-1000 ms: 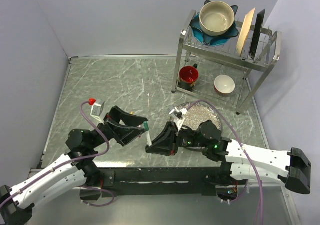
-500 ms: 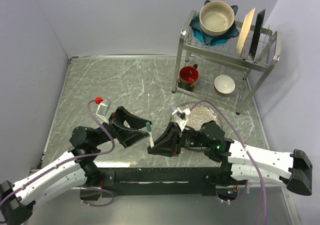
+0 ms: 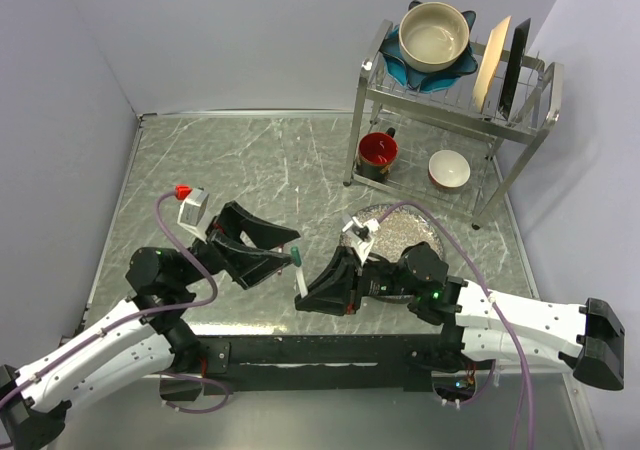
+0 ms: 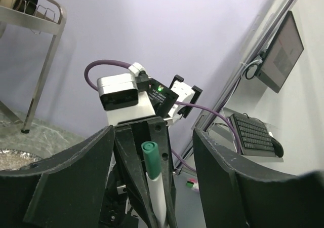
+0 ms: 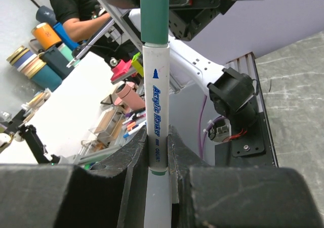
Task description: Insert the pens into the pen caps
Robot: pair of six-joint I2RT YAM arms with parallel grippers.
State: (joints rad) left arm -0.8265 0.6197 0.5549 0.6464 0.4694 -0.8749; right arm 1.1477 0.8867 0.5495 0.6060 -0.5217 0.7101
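Between the fingers of my left claw [image 3: 290,247], open but closing again, the dark green cap [image 4: 150,159] stays seated on the pen [image 5: 157,131] pinched in my right claw [image 5: 158,157]; I judge this pair finished.

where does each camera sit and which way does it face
Top external: above and behind the arms, looking down on the table; both arms, left gripper and right gripper show.
Left wrist: on the left arm, facing the right arm; its own open fingers frame the view.
Right wrist: on the right arm, looking along the pen toward the left arm; its own fingers clamp the pen.
Shared: all three show the pen with its green cap.
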